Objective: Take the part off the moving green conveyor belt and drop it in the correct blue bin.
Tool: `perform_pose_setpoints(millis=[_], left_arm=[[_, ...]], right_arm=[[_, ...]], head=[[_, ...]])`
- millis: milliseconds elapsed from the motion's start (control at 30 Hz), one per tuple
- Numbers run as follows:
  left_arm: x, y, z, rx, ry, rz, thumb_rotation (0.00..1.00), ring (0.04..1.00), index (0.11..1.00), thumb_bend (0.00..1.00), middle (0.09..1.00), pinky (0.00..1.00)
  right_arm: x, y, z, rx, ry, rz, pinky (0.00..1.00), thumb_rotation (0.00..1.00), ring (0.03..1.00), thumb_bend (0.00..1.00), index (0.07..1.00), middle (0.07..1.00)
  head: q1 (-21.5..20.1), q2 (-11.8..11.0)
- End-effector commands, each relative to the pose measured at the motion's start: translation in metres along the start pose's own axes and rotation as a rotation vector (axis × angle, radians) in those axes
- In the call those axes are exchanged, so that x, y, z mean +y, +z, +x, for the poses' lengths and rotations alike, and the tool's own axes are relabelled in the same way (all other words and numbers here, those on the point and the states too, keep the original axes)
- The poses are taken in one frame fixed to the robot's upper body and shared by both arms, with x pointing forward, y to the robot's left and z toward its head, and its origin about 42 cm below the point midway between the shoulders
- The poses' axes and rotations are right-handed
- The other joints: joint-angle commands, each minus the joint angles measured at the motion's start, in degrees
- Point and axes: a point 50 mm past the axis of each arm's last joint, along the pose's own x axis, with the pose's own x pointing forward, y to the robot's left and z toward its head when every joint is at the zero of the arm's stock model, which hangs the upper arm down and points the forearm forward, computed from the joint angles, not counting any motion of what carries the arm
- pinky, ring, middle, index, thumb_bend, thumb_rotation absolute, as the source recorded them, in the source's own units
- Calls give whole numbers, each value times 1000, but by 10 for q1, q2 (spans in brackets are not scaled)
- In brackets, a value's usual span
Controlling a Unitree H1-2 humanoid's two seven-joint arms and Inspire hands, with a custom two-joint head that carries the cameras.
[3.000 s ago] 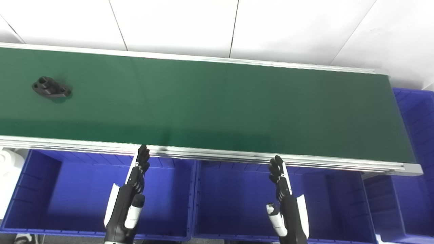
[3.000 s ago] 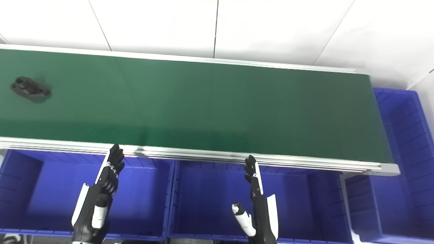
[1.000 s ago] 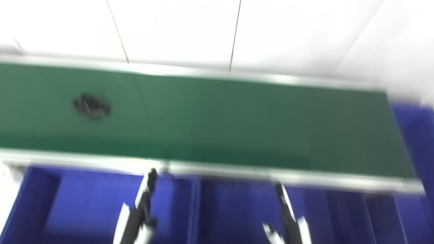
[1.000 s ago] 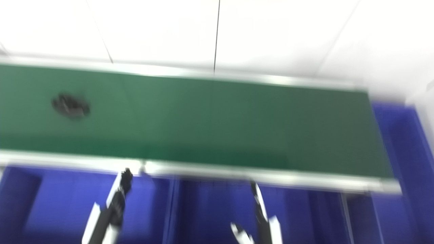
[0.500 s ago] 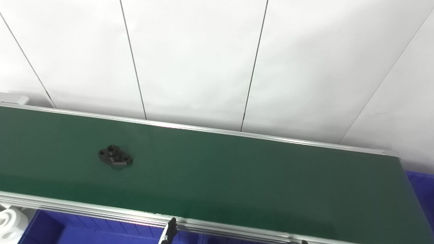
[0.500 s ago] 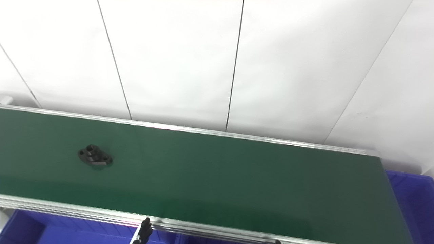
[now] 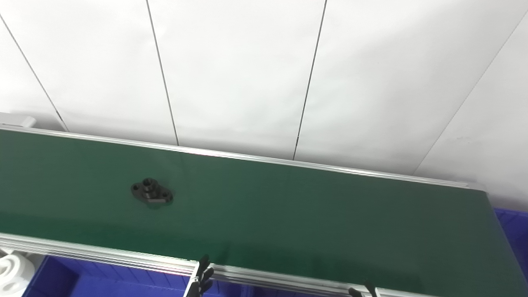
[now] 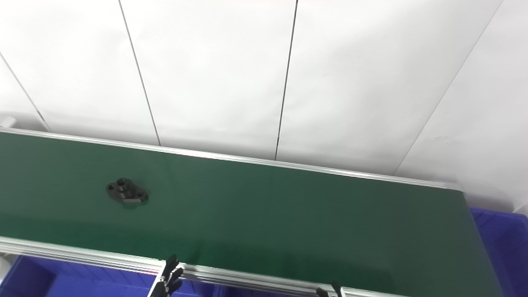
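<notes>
A black flanged part (image 7: pixel 152 193) with a raised hub and bolt holes lies on the green conveyor belt (image 7: pixel 309 214), left of centre. Only the fingertips of my left hand (image 7: pixel 201 279) rise over the belt's near rail at the bottom edge, spread apart and holding nothing, well below and to the right of the part. The tips of my right hand (image 7: pixel 363 291) barely show at the bottom edge farther right, also apart and empty. Most of both hands is cut off by the frame.
The aluminium near rail (image 7: pixel 103 253) runs along the belt's front. Slivers of blue bins show below it at the lower left (image 7: pixel 82 282) and past the belt's right end (image 7: pixel 511 231). A white object (image 7: pixel 10 268) sits at the lower left. A white panelled wall (image 7: pixel 247 74) stands behind.
The camera has tilted up, so bins and arms dropped mostly out of view. The part has ridden to the right along the belt. Both hands' fingertips show slightly more than half a second ago.
</notes>
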Motion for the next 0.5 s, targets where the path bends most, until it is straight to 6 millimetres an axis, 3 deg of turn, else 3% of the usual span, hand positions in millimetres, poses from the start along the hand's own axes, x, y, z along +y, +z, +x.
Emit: perform_pose_setpoints(millis=[0, 100, 233, 333, 467], left_arm=[[6, 8, 1, -57, -10, -16, 987, 963, 1000, 793, 1000, 909], [9, 8, 2, -59, -18, -22, 970, 977, 1000, 771, 1000, 958], [9, 10, 4, -70, -31, -26, 968, 993, 1000, 721, 1000, 993], [9, 12, 4, -74, -35, -27, 946, 1000, 1000, 774, 1000, 1000], [8, 15, 0, -74, -46, -23, 948, 1000, 1000, 783, 1000, 1000]], right_arm=[[1, 19, 10, -118, 34, 41, 656, 817, 710, 800, 916, 793], [0, 28, 29, -193, 87, 30, 619, 644, 695, 806, 862, 761], [6, 43, 64, -277, 136, 60, 603, 557, 689, 810, 848, 788], [11, 58, 93, -312, 261, 50, 667, 591, 778, 803, 825, 869], [18, 79, 126, -334, 379, -66, 731, 620, 854, 833, 821, 906]], head=[[0, 0], [-5, 5], [-7, 19], [-6, 28], [-8, 28]])
